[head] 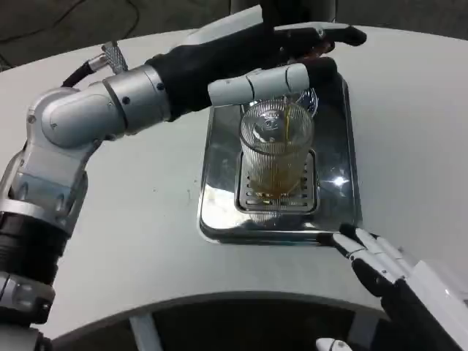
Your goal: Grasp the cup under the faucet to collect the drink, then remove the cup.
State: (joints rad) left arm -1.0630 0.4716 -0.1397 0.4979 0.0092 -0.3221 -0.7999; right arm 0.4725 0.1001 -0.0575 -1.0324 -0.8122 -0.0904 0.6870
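A clear ribbed cup [276,150] stands upright on the grate of the steel drip tray [219,183]. A thin amber stream [288,124] falls into it, and amber drink fills its lower part. My left hand [270,62] reaches across above the cup at the faucet, its fingers stretched to the right and its thumb lying just over the cup's rim. The faucet is hidden under this hand, so whether the hand grips it is unclear. My right hand [380,263] lies at the tray's front right corner, its fingers straight and close together and holding nothing, well clear of the cup.
The tray sits on a white round table [131,219] whose front edge curves just below the tray. My left forearm [95,117] crosses the table's left side. Dark floor lies beyond the far edge.
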